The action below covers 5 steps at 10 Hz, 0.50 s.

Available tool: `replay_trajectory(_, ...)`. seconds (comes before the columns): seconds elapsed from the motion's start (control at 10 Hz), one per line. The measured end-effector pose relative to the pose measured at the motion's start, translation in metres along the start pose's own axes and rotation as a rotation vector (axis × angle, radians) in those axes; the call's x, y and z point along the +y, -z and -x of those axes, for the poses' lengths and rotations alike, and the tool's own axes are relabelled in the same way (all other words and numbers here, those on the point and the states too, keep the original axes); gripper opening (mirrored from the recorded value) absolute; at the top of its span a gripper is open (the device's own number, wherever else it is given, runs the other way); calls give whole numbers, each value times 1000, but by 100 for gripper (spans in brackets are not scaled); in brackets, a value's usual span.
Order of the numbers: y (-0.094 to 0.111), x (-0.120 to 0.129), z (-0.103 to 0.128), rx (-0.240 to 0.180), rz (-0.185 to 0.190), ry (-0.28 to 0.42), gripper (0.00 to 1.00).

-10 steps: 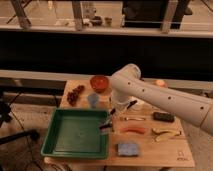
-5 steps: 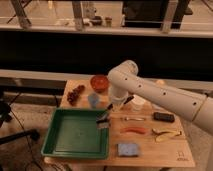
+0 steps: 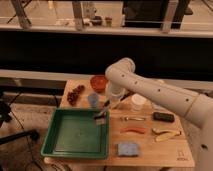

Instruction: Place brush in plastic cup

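My gripper (image 3: 113, 103) hangs from the white arm over the table's middle, just right of the plastic cup (image 3: 93, 99), a small pale blue-grey tumbler standing upright. The gripper is shut on the black handle of the brush (image 3: 102, 115). The brush slants down and to the left, and its grey head hangs over the right rim of the green tray (image 3: 75, 134). The brush head is below and slightly right of the cup and does not touch it.
A red bowl (image 3: 99, 81) and dark grapes (image 3: 76, 94) sit behind the cup. To the right are a white cup (image 3: 137, 102), a thin metal utensil (image 3: 133, 118), a black block (image 3: 163, 116), an orange piece (image 3: 134, 130), a banana (image 3: 165, 134) and a blue sponge (image 3: 127, 148).
The arm has swung left and back. The brush has moved from the tray's right rim towards the cup.
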Motion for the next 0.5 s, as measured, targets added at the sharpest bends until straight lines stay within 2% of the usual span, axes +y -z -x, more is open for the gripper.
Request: replay_trajectory(0.5, 2, -24, -7, -31, -46, -2, 0)
